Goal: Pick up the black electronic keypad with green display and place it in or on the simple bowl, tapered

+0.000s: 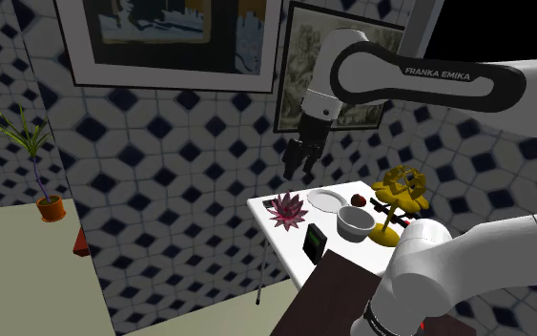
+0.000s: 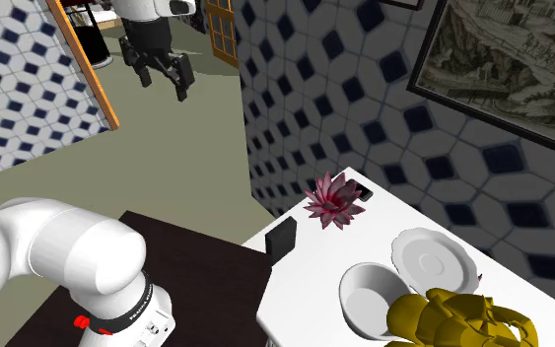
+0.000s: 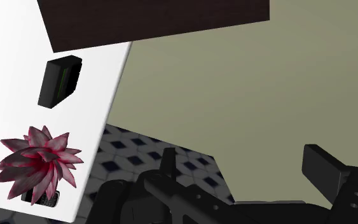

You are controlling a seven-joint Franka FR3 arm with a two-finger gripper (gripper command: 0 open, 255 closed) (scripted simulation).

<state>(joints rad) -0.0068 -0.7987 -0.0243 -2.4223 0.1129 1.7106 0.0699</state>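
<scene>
The black keypad (image 1: 315, 243) with a green strip stands upright near the white table's (image 1: 285, 250) front edge, close to the stand; it also shows as the keypad (image 2: 283, 239) and keypad (image 3: 60, 81). A plain white tapered bowl (image 1: 356, 222) sits a little behind it, seen again as the bowl (image 2: 372, 296) beside the plate. My gripper (image 1: 299, 158) hangs high in the air, open and empty, well above and apart from the keypad. From the other side the gripper (image 2: 162, 69) is over the floor past the table's edge. Its fingers (image 3: 327, 170) stand wide apart.
On the table are a pink spiky succulent (image 1: 286, 210), a white plate (image 1: 325, 199), a yellow sculpture (image 1: 397, 196) and a small dark red object (image 1: 360, 199). The dark stand top (image 3: 158, 22) adjoins the table. A potted plant (image 1: 51, 205) stands far left by the tiled wall.
</scene>
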